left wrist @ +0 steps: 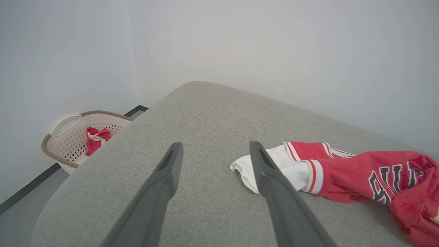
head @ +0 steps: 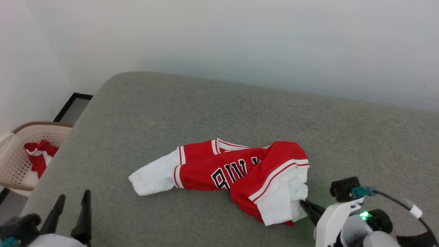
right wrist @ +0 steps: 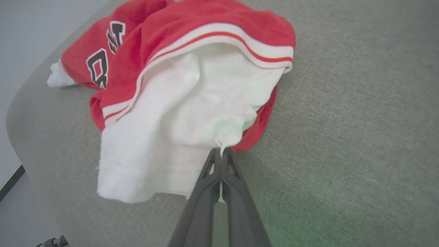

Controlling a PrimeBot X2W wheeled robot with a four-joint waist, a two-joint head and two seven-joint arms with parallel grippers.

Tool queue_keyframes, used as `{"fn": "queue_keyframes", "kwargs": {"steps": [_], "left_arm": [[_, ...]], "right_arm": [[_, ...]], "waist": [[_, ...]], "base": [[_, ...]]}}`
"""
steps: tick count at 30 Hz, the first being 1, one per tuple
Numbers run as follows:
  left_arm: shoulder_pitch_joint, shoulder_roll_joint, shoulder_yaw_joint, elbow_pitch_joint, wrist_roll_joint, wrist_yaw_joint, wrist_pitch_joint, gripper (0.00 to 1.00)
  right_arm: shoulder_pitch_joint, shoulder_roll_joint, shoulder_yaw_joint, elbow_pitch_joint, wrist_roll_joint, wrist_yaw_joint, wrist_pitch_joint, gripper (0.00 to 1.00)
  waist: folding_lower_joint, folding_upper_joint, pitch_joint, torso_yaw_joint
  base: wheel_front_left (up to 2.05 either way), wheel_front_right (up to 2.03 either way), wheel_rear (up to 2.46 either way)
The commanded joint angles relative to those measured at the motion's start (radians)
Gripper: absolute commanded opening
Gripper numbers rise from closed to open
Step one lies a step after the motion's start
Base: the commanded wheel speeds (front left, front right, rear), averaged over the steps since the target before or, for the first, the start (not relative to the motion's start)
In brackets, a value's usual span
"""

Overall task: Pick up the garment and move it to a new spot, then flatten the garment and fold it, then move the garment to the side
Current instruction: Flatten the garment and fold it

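Couch, prob.; garment betw. R fingers

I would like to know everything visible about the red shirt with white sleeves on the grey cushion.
The small red jersey T-shirt looks like soft knit cloth, with white sleeves, red-and-white striped trim and black white-outlined chest letters. It lies crumpled on the grey fabric surface, one sleeve spread toward the robot's left, the other side bunched up. The right claw is shut on a pinch of the near white sleeve.
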Motion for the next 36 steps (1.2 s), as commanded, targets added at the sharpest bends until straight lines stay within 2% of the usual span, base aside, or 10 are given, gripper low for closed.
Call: {"fn": "queue_keyframes", "kwargs": {"steps": [1, 13, 18, 29, 36], "left_arm": [[0.014, -0.004, 0.007, -0.002, 0.008, -0.003, -0.003, 1.00], [0.050, -0.023, 0.028, -0.016, 0.030, -0.013, -0.005, 1.00], [0.045, -0.032, 0.023, -0.018, 0.037, -0.018, -0.005, 1.00], [0.006, -0.043, -0.006, -0.013, 0.051, -0.035, -0.002, 1.00], [-0.036, -0.050, -0.019, -0.002, 0.053, -0.048, 0.001, 1.00]], "right_arm": [[-0.016, -0.008, -0.003, -0.006, 0.010, 0.000, 0.007, 0.00], [-0.081, -0.155, -0.070, -0.049, 0.023, 0.000, 0.097, 0.00], [-0.122, -0.226, -0.088, -0.029, 0.019, 0.000, 0.117, 0.00], [-0.209, -0.370, -0.046, 0.167, 0.040, 0.000, 0.101, 0.00], [-0.272, -0.401, -0.010, 0.335, 0.053, 0.000, 0.075, 0.00]], "waist": [[0.0000, 0.0000, 0.001, -0.005], [0.0000, 0.0000, -0.019, -0.043], [0.0000, 0.0000, -0.018, -0.053], [0.0000, 0.0000, 0.009, -0.037], [0.0000, 0.0000, 0.053, -0.014]], "base": [[0.00, 0.00, 0.00], [0.00, 0.00, 0.00], [0.00, 0.00, 0.00], [0.00, 0.00, 0.00], [0.00, 0.00, 0.00]]}}
